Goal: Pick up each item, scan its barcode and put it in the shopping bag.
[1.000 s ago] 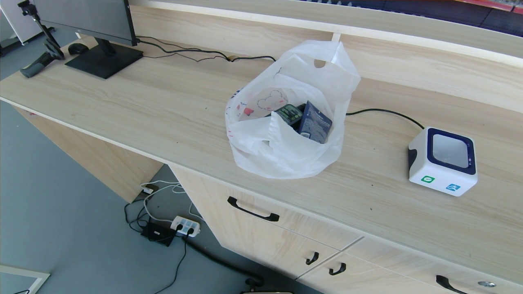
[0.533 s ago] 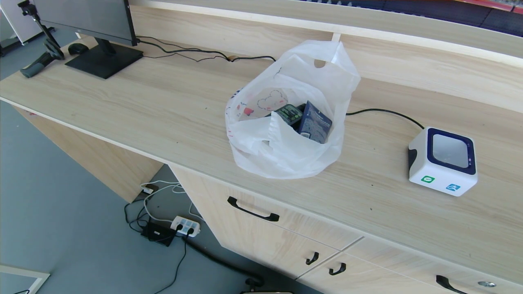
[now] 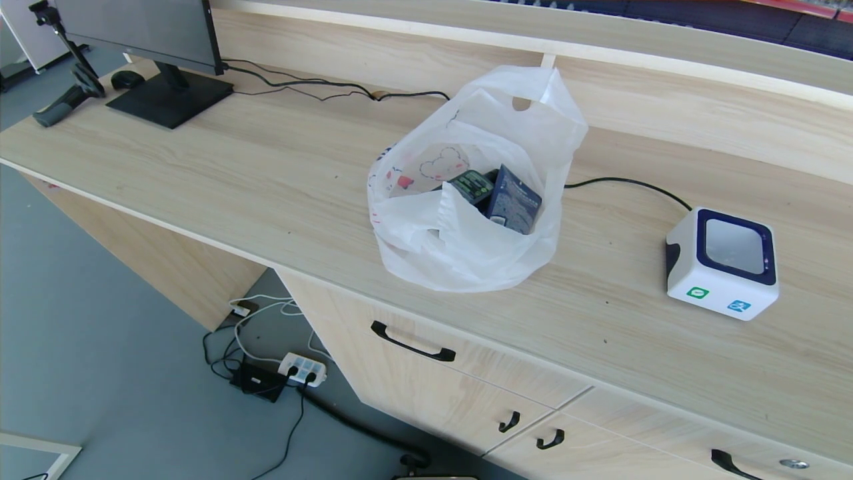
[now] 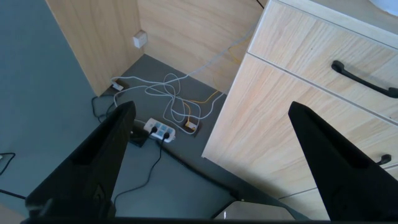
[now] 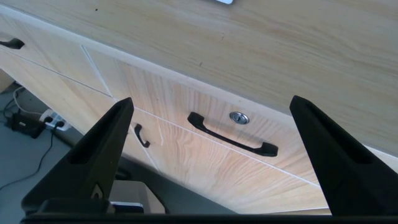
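Note:
A white plastic shopping bag [image 3: 466, 253] stands open in the middle of the wooden counter [image 3: 266, 193]. Inside it lean a dark blue box [image 3: 513, 200] and a dark packet with green print [image 3: 471, 185]. A white barcode scanner [image 3: 723, 261] with a dark-framed window sits to the bag's right, its cable running back along the counter. My left gripper [image 4: 211, 107] hangs open below counter height, in front of a drawer front and the floor. My right gripper [image 5: 211, 101] is open as well, low beside the counter's front edge, with nothing between its fingers.
A monitor [image 3: 143, 33] on a black stand, a mouse [image 3: 126, 79] and a handheld scanner [image 3: 63, 100] occupy the counter's far left. Drawers with black handles [image 3: 412, 343] line the front. A power strip [image 3: 303, 369] and cables lie on the floor.

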Available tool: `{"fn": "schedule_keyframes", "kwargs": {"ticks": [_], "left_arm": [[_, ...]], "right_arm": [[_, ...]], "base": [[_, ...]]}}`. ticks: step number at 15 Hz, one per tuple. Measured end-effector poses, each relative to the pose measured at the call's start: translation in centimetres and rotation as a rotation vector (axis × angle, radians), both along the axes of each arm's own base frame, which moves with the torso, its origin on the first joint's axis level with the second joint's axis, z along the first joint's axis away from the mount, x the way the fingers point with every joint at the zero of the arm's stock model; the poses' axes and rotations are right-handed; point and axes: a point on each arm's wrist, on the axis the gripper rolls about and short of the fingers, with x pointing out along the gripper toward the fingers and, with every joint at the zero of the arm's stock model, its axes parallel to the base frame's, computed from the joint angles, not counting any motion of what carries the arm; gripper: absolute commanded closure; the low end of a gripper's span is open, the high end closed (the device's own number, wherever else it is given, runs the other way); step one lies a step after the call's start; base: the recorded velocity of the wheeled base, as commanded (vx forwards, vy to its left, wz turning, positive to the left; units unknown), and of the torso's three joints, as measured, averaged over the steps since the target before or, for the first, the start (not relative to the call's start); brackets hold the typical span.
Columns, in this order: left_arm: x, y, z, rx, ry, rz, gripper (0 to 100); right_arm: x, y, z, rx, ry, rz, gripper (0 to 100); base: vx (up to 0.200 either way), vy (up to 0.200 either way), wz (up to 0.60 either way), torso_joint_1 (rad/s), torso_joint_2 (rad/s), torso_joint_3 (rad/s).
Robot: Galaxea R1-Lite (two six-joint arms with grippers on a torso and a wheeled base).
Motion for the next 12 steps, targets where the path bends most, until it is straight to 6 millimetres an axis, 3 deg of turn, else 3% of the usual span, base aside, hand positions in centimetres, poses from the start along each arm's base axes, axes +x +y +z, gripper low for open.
{"fn": "schedule_keyframes", "kwargs": {"ticks": [12], "left_arm": [[0.0, 0.0, 0.0, 0.0, 0.0, 0.0, 0]], "right_arm": [[-0.01, 0.0, 0.03, 0.001, -0.001, 0.0, 0]], "base": [[0.0, 0.0, 0.0, 0.0, 0.0, 0.0]]}}
